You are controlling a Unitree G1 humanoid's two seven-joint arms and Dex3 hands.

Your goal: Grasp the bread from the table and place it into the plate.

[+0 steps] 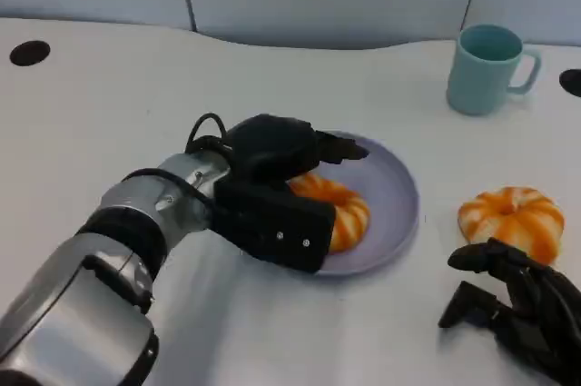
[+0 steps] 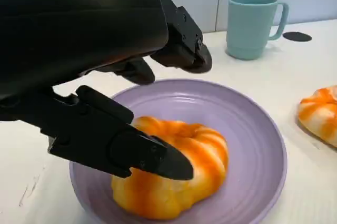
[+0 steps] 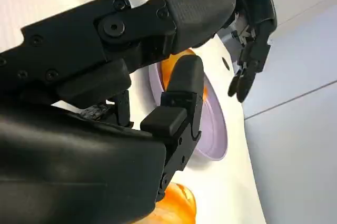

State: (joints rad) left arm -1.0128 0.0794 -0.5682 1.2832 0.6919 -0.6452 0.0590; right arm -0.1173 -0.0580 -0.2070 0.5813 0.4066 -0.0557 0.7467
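Head view looks down on a white table point(image 1: 109, 95) where a lilac plate point(image 1: 395, 191) sits near the middle, holding one orange-and-white ring-shaped bread point(image 1: 345, 209) on its left half. The left hand point(image 1: 272, 191) hovers over that side of the plate, its fingers spread above and around the bread; from the left wrist view a gap shows between the fingers point(image 2: 126, 147) and the bread point(image 2: 195, 166), so the hand holds nothing — the bread lies flat on the plate point(image 2: 258, 129), free of the hand. A second bread point(image 1: 513, 221) of the same kind lies on the bare table to the right of the plate, apart from its rim. Just nearer than that bread, at the lower right, rests the right hand point(image 1: 513, 309), fingers loosely curled and apart, gripping nothing; the right wrist view shows its fingers point(image 3: 179, 97) stretched out with the second bread point(image 3: 176, 205) close beside them, and the plate point(image 3: 213, 129) beyond. A pale teal mug point(image 1: 486, 68) stands upright at the far right of the table, handle to the right — what is inside it cannot be told.
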